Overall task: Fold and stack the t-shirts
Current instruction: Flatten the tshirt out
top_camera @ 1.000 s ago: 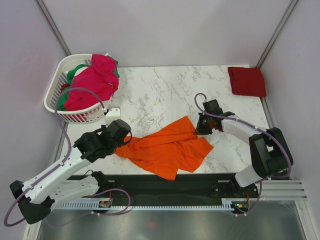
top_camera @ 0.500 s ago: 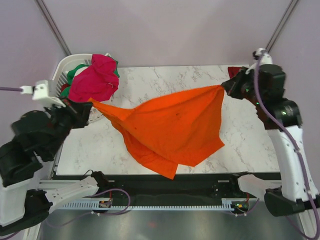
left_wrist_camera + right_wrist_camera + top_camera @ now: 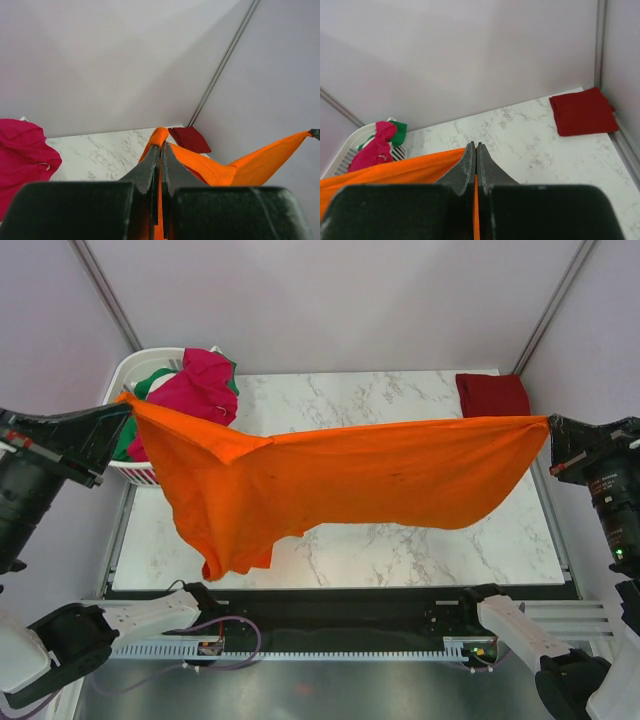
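Observation:
The bright orange t-shirt (image 3: 340, 480) hangs stretched in the air above the table, from far left to far right. My left gripper (image 3: 122, 406) is shut on its left corner, raised near the basket; the cloth (image 3: 200, 167) shows between its jaws. My right gripper (image 3: 546, 430) is shut on the right corner, raised at the right edge; orange cloth (image 3: 395, 170) runs left from its jaws. A folded dark red t-shirt (image 3: 492, 395) lies at the back right corner. The magenta-pink t-shirt (image 3: 195, 388) and green t-shirt (image 3: 152, 382) lie in the basket.
The white slatted basket (image 3: 128, 372) stands at the back left corner of the marble table (image 3: 400, 540). Grey walls close in on three sides. The dark red shirt also shows in the right wrist view (image 3: 582, 111).
Both grippers have risen and moved apart with the orange shirt. It went from a crumpled heap on the table to a taut sheet hanging in the air.

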Controlling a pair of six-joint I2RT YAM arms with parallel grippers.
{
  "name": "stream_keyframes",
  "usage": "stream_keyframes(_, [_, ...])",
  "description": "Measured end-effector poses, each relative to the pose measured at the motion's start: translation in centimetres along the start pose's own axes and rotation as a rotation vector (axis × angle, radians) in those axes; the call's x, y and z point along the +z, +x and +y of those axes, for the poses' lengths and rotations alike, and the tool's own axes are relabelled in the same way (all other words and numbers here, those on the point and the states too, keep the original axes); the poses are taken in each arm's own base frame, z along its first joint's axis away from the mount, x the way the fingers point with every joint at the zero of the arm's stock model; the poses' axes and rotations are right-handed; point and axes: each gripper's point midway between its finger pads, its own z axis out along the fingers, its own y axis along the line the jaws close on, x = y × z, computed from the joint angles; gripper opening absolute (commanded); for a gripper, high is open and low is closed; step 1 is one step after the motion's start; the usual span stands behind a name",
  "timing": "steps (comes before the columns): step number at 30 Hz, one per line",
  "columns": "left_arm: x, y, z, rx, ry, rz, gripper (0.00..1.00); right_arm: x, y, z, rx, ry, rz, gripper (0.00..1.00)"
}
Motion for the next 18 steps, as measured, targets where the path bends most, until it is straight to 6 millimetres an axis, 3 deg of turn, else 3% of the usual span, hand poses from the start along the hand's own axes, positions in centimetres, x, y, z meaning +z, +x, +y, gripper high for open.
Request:
stream_keyframes(4, [3.9, 1.8, -0.3, 0.035, -0.05, 0.051, 0.02, 2.4, 1.4, -1.7, -0.04, 0.103, 0.048, 0.0])
stream_keyframes(8, [12.2, 6.6, 0.5, 0.157, -0.187, 0.158, 0.02, 8.5, 5.0, -2.8, -0.088, 0.205, 0.17, 0.0])
stream_keyframes(10, [18.1, 10.2, 1.8, 0.224, -0.257, 0.227, 0.02, 13.5, 8.2, -3.5, -0.113, 0.254, 0.261, 0.0])
stream_keyframes(12, [23.9, 14.5, 4.7, 0.265, -0.326, 0.304, 0.02, 19.2, 12.5, -4.9, -0.126, 0.305, 0.361, 0.0])
stream_keyframes(13, [26.9, 17.0, 7.1, 0.28, -0.371, 0.346, 0.02, 21.4, 14.2, -5.6, -0.125, 0.325, 0.391, 0.0])
stream_keyframes(14, [30.0, 20.2, 9.8, 0.293, -0.407, 0.394, 0.06, 24.8, 17.5, -7.2, -0.125, 0.361, 0.452, 0.0])
stream_keyframes(15, [32.5, 23.4, 12.7, 0.304, -0.445, 0.443, 0.36, 27.7, 20.4, -8.8, -0.121, 0.397, 0.502, 0.12])
stream_keyframes(16, [34.5, 27.4, 16.4, 0.332, -0.493, 0.509, 0.49, 29.8, 22.9, -10.3, -0.115, 0.427, 0.545, 0.36])
stream_keyframes(17, [36.3, 31.3, 19.7, 0.35, -0.519, 0.555, 0.68, 32.4, 26.2, -12.5, -0.106, 0.47, 0.607, 0.61])
stream_keyframes(18, [37.2, 35.5, 22.8, 0.36, -0.54, 0.624, 0.99, 35.2, 28.8, -14.5, -0.094, 0.503, 0.641, 0.82])
